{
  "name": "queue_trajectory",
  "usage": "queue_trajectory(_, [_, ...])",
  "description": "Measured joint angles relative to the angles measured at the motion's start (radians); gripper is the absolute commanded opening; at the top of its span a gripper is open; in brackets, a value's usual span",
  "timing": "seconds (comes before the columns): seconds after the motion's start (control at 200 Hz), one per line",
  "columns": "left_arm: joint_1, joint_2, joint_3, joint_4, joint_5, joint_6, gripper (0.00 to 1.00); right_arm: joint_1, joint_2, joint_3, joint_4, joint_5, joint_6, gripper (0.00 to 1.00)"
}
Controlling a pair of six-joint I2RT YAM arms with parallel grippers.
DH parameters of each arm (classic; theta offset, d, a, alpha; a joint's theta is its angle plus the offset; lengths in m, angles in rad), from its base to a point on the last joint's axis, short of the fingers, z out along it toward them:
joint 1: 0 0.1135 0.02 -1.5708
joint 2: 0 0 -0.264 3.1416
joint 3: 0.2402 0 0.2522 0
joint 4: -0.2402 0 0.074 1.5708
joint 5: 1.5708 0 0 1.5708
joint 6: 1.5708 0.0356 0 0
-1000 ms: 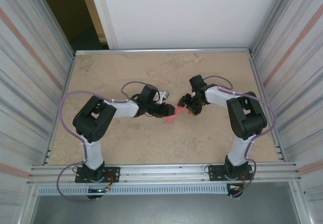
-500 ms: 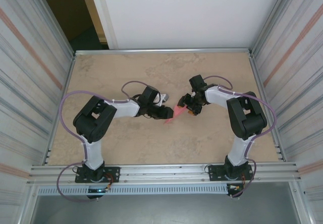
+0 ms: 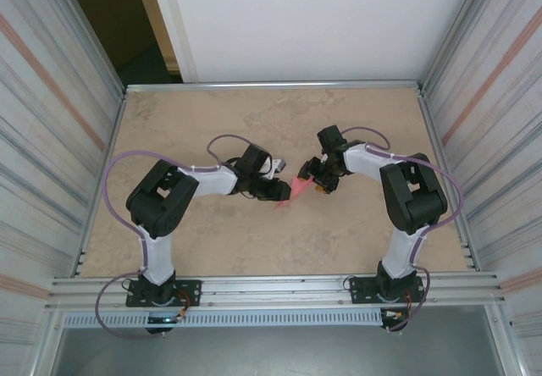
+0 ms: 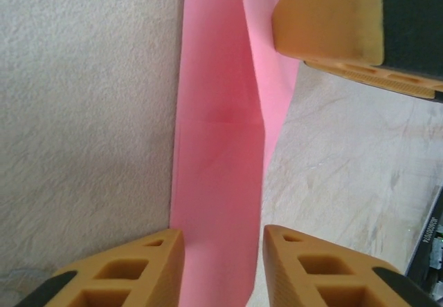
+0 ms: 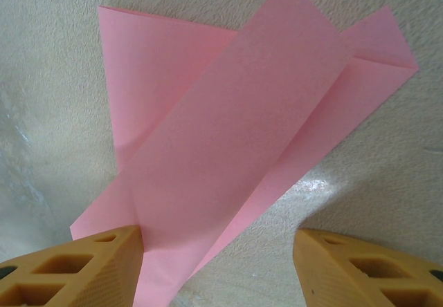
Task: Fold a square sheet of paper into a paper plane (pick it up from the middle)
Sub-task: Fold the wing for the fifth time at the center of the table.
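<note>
Overhead, a folded pink-red paper dart (image 3: 285,196) lies on the beige worktop (image 3: 212,240). Wrist views reveal left fingers (image 4: 124,272) slightly parted astride it, right fingers (image 5: 97,265) part open, the paper between them too.

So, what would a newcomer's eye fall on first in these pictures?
The pink folded paper, bright against the beige table, near its middle. The left hand and right hand flank it, one from each side. In the right wrist view its layers fan out in long creased flaps.
</note>
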Motion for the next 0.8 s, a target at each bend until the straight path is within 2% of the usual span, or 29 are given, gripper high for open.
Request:
queue_trajectory(0.276, [0.009, 0.017, 0.016, -0.026, -0.004, 0.002, 0.22, 0.000, 0.002, 0.002, -0.002, 0.002, 0.000, 0.61])
queue_trajectory(0.496, [0.013, 0.026, 0.032, -0.049, 0.003, 0.002, 0.21, 0.000, 0.002, 0.002, -0.003, 0.003, 0.000, 0.60])
queue_trajectory(0.802, [0.014, 0.052, 0.094, -0.138, 0.003, 0.002, 0.22, 0.000, 0.004, 0.000, -0.010, 0.016, 0.004, 0.53])
